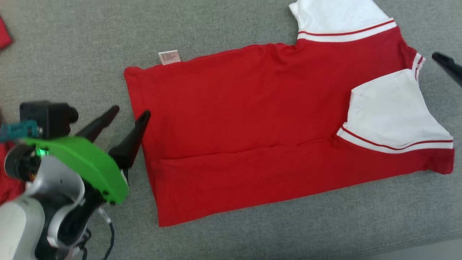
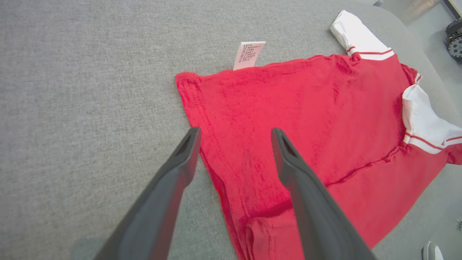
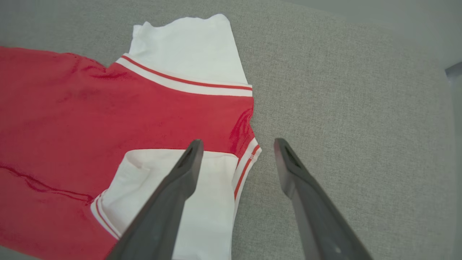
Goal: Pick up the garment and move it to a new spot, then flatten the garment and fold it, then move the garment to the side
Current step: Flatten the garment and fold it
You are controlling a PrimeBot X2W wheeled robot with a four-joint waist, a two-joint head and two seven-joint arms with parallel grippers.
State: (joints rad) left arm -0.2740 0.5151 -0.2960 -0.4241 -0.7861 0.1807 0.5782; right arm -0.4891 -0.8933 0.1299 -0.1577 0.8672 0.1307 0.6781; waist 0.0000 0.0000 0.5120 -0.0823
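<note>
With the left gripper (image 1: 130, 110) spread and empty at the hem and the right gripper (image 3: 238, 141) spread and empty at the neck end, the red jersey (image 1: 234, 126) lies flattened on the grey cloth surface (image 1: 72, 43), one long side folded in; further folds and the move aside likely remain.

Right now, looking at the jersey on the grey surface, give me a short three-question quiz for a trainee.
1. True or false: the left gripper is shut on the garment.
2. Multiple choice: the care label sticks out from the garment's A) far edge, B) near edge, C) collar.
3. Fill in: the right gripper stands open beside the garment's ___ sleeve.
Key: 1 false, it is open at the hem; 2 A; 3 white.
</note>
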